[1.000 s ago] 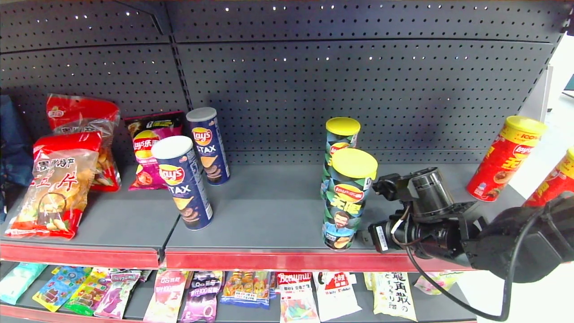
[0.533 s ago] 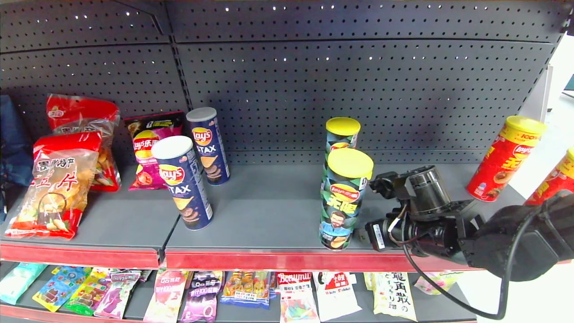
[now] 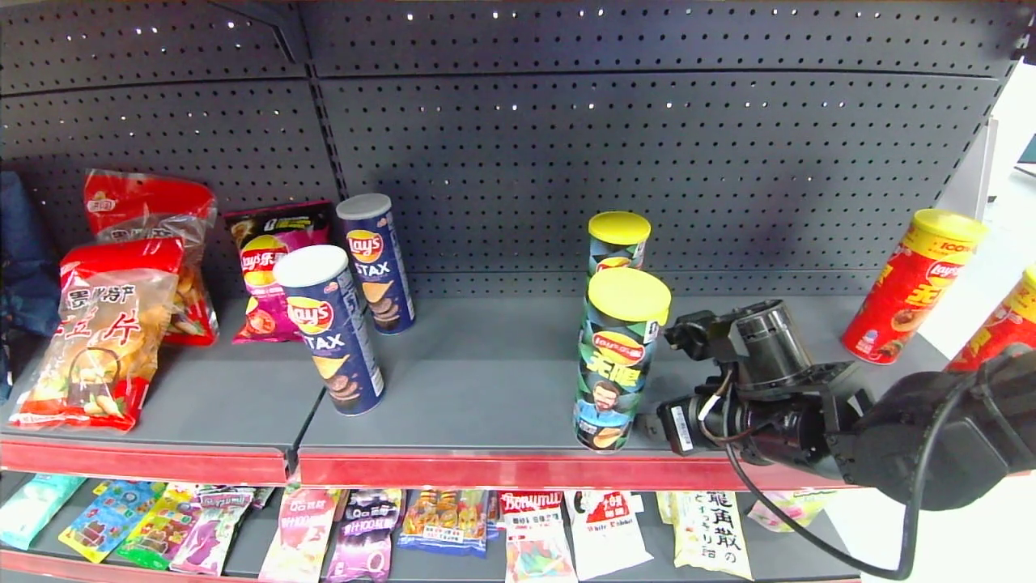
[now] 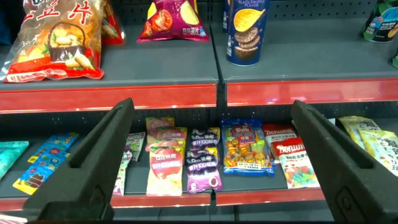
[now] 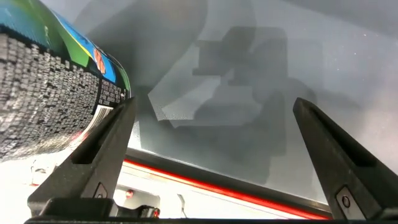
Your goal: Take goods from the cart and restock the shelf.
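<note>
Subject item: the green chip can [image 3: 619, 360] with the yellow lid stands upright at the front of the shelf [image 3: 486, 380], just behind the red edge strip. A second green can [image 3: 617, 239] of the same kind stands directly behind it, nearer the perforated back panel [image 3: 647, 162].

Right gripper [image 5: 212, 102]: I see it low over the shelf deck, just beside the front can on its right. The jaws are spread wide with nothing between them. In the right wrist view the green can [image 5: 50, 99] lies outside one finger; I cannot tell whether that finger touches it.

Left gripper [image 4: 211, 104]: the jaws are wide apart and hold nothing. It faces the lower shelf, where flat snack packets [image 4: 199, 162] lie in a row.

Other stock on the upper shelf:
- Two blue cans [image 3: 332, 328] stand left of the green pair, one in front and one behind.
- A purple chip bag [image 3: 271, 271] leans against the back panel.
- Red snack bags [image 3: 101, 332] lean at the far left.
- Two red cans [image 3: 914, 283] with yellow lids stand at the far right, well apart from the green cans.
</note>
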Controlling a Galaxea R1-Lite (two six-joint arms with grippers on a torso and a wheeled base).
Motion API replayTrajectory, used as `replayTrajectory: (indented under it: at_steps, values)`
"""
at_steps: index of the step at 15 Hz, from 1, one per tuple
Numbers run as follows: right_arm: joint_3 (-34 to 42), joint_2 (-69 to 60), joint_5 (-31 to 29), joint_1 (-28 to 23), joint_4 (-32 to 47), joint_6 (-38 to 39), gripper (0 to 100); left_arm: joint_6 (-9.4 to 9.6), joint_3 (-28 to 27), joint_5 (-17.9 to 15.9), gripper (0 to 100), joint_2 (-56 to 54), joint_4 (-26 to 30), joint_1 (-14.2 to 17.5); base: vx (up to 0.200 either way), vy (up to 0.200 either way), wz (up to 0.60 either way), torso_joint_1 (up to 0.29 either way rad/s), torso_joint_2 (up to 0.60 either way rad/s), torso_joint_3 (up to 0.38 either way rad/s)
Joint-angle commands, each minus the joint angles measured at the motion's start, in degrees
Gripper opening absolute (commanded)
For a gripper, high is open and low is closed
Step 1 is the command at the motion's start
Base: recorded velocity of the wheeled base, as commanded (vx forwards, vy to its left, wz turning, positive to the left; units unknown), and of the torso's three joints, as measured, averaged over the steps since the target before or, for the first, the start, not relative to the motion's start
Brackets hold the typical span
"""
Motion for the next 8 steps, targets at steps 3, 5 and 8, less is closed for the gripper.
replayTrajectory:
  at_steps: [3, 5, 8]
  values:
    - [1.2, -0.9, 0.0, -0.1, 0.0, 0.1, 100, -0.01, 0.0, 0.0, 100, 0.1, 0.0, 0.0, 0.000, 0.000, 0.00, 0.000, 0.00, 0.000]
    - [5.9, -7.6, 0.0, -1.3, 0.0, 0.1, 100, -0.01, 0.0, 0.0, 100, 0.1, 0.0, 0.0, 0.000, 0.000, 0.00, 0.000, 0.00, 0.000]
    - [18.4, -29.0, 0.1, -2.3, 0.2, -0.3, 100, -0.01, 0.0, 0.0, 100, 0.1, 0.0, 0.0, 0.000, 0.000, 0.00, 0.000, 0.00, 0.000]
